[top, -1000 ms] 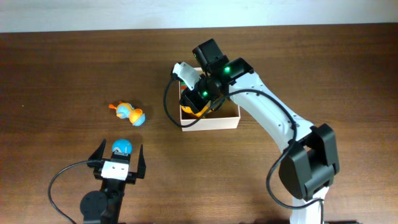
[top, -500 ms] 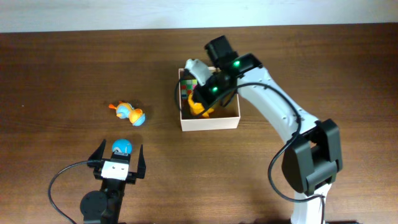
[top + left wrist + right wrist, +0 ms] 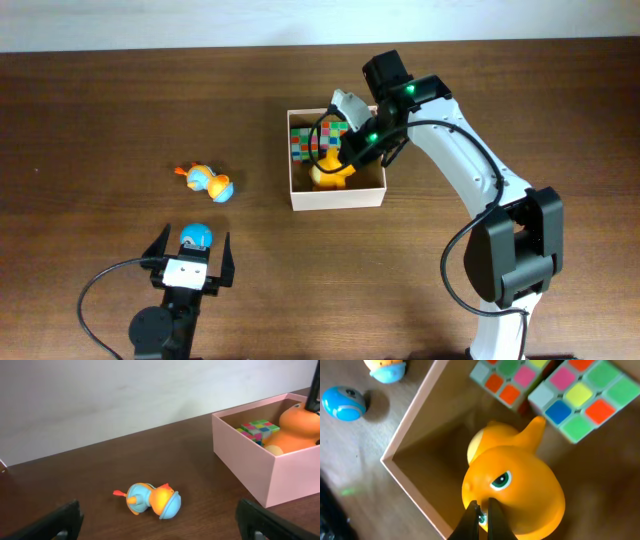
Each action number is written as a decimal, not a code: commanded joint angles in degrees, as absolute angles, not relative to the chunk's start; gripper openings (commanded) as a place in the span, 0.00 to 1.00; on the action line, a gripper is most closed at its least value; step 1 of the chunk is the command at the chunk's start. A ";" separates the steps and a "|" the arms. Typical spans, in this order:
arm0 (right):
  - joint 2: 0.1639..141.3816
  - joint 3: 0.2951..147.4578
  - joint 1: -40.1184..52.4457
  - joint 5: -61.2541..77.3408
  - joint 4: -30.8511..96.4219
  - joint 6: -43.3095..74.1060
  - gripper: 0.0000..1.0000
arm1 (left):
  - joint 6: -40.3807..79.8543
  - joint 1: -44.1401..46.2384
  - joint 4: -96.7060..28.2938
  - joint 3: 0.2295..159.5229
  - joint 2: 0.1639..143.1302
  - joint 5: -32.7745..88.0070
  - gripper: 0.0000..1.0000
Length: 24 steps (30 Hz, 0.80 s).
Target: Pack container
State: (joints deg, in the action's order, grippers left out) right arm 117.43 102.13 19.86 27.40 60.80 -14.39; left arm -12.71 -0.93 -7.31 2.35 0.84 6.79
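The container (image 3: 337,198) is a square cream-walled box at the table's middle; it also shows in the left wrist view (image 3: 250,467) and right wrist view (image 3: 415,485). Inside lie an orange rubber duck (image 3: 328,172) and two colourful puzzle cubes (image 3: 305,140). My right gripper (image 3: 352,148) reaches down into the box, and its fingers (image 3: 482,510) are shut against the duck (image 3: 520,490). My left gripper (image 3: 192,240) is open near the front left, fingers wide apart (image 3: 160,520), with a blue ball (image 3: 196,235) between them in the overhead view.
A blue and orange toy (image 3: 208,182) lies on its side on the brown table left of the box, and shows in the left wrist view (image 3: 152,500). The ball shows in the right wrist view (image 3: 343,403). A pale wall runs along the table's far edge.
My right gripper has moved to the right across the box, and the orange duck has shifted right with it. The cubes are now uncovered. The left arm has not moved.
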 commanded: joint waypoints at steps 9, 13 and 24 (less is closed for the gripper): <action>117.69 103.26 20.12 26.24 67.61 -14.74 0.04 | -13.37 -1.28 -7.18 1.96 0.34 6.37 0.99; 116.51 104.27 20.12 26.24 68.73 -14.72 0.04 | -13.37 -1.28 -7.18 1.96 0.34 6.37 0.99; 115.00 120.77 20.12 24.71 76.82 -14.76 0.06 | -13.37 -1.28 -7.18 1.96 0.34 6.37 0.99</action>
State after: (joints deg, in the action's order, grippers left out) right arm 117.27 116.64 19.86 25.69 75.68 -14.35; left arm -12.71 -0.93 -7.31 2.35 0.84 6.79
